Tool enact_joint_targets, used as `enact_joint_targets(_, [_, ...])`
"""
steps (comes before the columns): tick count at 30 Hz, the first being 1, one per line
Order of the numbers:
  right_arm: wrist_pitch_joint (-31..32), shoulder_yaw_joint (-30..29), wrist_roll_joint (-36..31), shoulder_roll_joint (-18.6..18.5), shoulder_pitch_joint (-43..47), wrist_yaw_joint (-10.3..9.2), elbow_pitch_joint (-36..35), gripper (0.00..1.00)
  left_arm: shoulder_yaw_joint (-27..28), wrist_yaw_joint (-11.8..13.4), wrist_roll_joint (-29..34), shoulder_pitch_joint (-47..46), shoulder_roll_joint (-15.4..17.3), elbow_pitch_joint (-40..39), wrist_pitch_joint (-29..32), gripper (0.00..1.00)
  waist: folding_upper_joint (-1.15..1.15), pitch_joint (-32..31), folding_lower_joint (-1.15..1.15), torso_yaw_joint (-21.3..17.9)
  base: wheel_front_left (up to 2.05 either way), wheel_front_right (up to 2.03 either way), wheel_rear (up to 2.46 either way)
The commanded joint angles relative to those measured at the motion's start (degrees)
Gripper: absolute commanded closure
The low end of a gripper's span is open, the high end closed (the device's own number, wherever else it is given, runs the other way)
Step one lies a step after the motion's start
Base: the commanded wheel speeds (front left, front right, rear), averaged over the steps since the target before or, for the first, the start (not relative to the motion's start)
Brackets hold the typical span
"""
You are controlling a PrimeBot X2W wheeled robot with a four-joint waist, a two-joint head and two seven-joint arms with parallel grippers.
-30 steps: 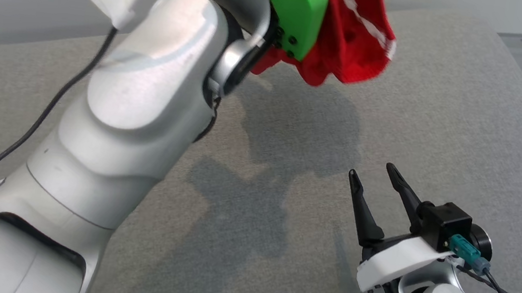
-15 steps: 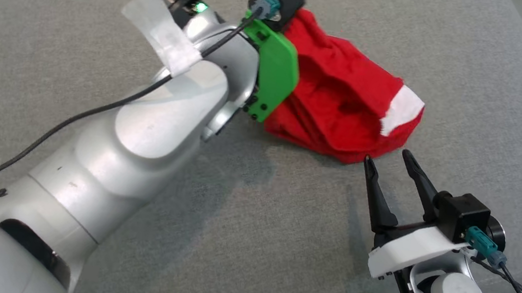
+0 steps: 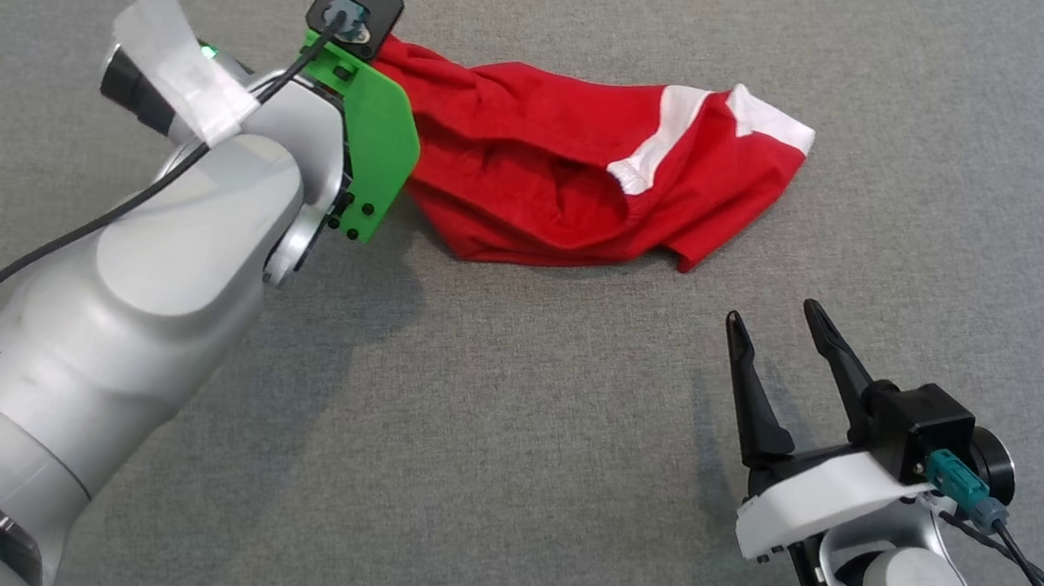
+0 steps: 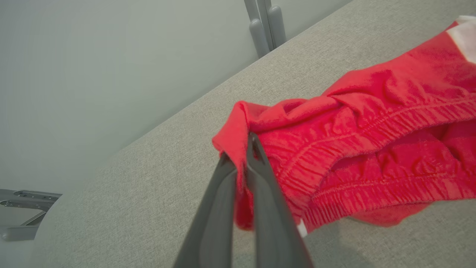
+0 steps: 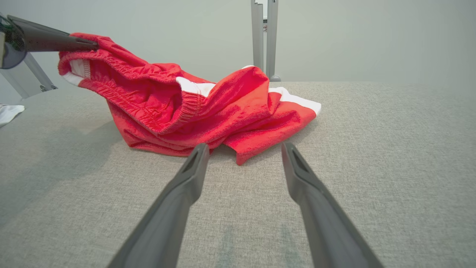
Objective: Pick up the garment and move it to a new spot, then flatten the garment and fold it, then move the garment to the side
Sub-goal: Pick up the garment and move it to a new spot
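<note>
Left claw (image 4: 238,150) pinches a waistband corner of the red shorts (image 3: 548,175), holding that end raised so the cloth drags out long near the far edge of the worktop (image 3: 501,452). Right claw (image 3: 776,316) waits spread near the hem, probably to help flatten. A second ago the shorts hung bunched in mid-air.

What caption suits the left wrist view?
Left gripper shut on the red garment, one edge raised above the grey surface.
</note>
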Motion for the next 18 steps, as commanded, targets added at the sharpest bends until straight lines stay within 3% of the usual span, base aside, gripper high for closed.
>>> enact_joint_targets(1, [0.31,0.06,-0.32,-0.10,1.05,-0.02,-0.33,0.00,0.86,1.04,-0.58,0.81,1.13,0.23,-0.92,0.71,0.00,-1.40,0.00,1.20,0.00,0.00,0.00])
enact_joint_targets(2, [0.50,0.18,-0.33,-0.08,1.04,-0.02,-0.39,0.00,1.31,1.54,-0.81,1.01,1.40,0.32,-1.68,0.00,0.00,-1.56,0.00,1.24,0.00,0.00,0.00])
enact_joint_targets(13, [0.99,-0.96,-1.23,-0.09,2.43,-0.02,-0.75,0.00,4.46,3.42,-3.76,3.26,2.55,3.65,-4.68,0.00,0.00,-4.12,0.00,0.45,0.00,0.00,0.00])
enact_joint_targets(18, [-0.60,-2.15,-4.23,-0.06,3.32,-0.02,-1.76,0.00,6.56,3.58,-6.30,3.85,-0.52,1.32,-7.40,0.00,0.00,-5.24,0.00,-0.33,0.00,0.00,0.00])
